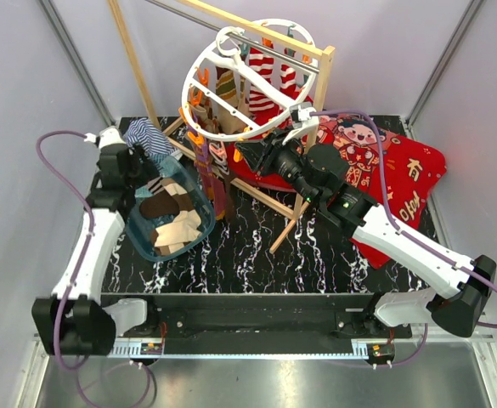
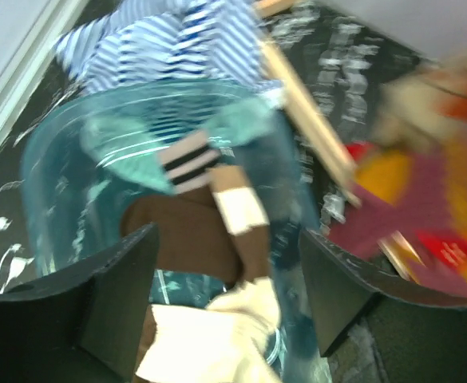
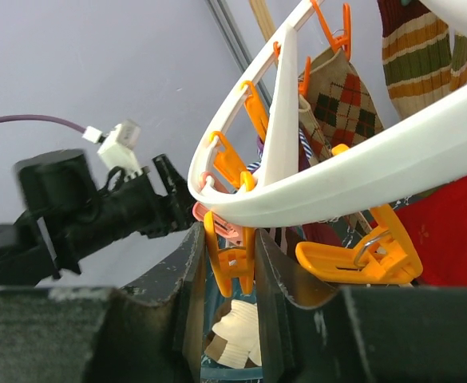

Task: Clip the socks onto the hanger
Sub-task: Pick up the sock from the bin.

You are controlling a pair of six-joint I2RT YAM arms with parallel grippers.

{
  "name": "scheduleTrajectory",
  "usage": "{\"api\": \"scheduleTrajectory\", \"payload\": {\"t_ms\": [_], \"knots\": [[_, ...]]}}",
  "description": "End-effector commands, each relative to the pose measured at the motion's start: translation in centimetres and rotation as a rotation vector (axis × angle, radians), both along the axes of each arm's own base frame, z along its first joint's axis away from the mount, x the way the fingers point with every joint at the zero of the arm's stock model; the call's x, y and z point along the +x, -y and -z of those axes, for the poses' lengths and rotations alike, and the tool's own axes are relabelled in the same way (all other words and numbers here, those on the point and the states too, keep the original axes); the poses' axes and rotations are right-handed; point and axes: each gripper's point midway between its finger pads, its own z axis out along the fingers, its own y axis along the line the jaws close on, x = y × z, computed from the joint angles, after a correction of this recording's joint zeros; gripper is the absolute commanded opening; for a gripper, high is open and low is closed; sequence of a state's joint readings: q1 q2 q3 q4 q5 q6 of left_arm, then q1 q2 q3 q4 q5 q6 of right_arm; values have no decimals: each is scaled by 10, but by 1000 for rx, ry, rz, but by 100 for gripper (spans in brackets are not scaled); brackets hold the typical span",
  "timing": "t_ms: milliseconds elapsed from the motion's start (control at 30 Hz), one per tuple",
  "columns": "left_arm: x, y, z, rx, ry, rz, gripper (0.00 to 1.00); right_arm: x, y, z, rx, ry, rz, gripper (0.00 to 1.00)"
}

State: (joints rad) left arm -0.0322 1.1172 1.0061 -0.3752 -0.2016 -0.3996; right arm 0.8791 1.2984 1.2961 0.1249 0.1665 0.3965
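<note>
Right fingers point(image 3: 177, 311) pinching orange clip point(image 3: 229, 267) on hanger point(image 3: 361, 171), likely squeezing it open for sock. Left fingers point(image 2: 117, 287) spread above socks point(image 2: 193, 231) in bin point(image 2: 49, 167), ready to pick.

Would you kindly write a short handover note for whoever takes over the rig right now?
Left gripper: open and empty, pointed into the clear bin.
Right gripper: shut on an orange clip under the hanger.
Done: several socks hang from the hanger, among them an argyle sock and a red-white striped sock.
Left: the loose socks, brown and beige, lie in the bin. Probably pick one next and bring it to the pinched clip.
</note>
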Motion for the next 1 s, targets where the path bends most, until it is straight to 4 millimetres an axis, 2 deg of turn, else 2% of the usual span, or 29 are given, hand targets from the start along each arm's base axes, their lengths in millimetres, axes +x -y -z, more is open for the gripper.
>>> {"api": "scheduleTrajectory", "payload": {"t_ms": [0, 33, 67, 100, 167, 200, 233, 267, 300, 333, 400, 433, 467, 533, 567, 767, 967], "knots": [[26, -18, 15, -127, -71, -85, 72, -1, 14, -25, 33, 50, 42, 0], [31, -24, 20, -138, -82, -104, 70, -1, 15, -25, 33, 51, 46, 0], [39, -27, 16, -142, -73, -112, 70, -1, 15, -25, 32, 50, 46, 0], [45, -29, 23, -147, -93, -120, 68, -1, 14, -25, 32, 53, 41, 0], [59, -30, 48, -159, -169, -126, 66, -1, 13, -25, 31, 52, 37, 0], [67, -31, 47, -162, -172, -124, 65, -1, 12, -24, 30, 51, 36, 0], [72, -31, 69, -167, -230, -126, 64, -2, 12, -24, 28, 52, 31, 0], [76, -31, 76, -167, -250, -127, 61, -2, 11, -23, 28, 51, 29, 0], [84, -33, 75, -166, -249, -134, 59, -2, 11, -24, 29, 52, 26, 0], [86, -37, 97, -154, -311, -155, 57, -2, 11, -23, 26, 50, 24, 0], [98, -41, 104, -138, -333, -170, 54, -3, 9, -22, 24, 53, 14, 0], [99, -44, 109, -129, -354, -183, 53, -4, 9, -23, 24, 54, 13, 0], [101, -45, 129, -127, -401, -186, 52, -3, 9, -23, 23, 55, 14, 0], [106, -45, 137, -127, -429, -187, 48, -4, 9, -24, 22, 58, 13, 0], [106, -44, 150, -131, -459, -186, 47, -5, 10, -24, 21, 61, 14, 0], [106, -39, 179, -141, -527, -178, 42, -3, 9, -22, 15, 60, 16, 0], [105, -28, 197, -115, -588, -149, 41, -2, 8, -19, 9, 60, 15, 0]]}}
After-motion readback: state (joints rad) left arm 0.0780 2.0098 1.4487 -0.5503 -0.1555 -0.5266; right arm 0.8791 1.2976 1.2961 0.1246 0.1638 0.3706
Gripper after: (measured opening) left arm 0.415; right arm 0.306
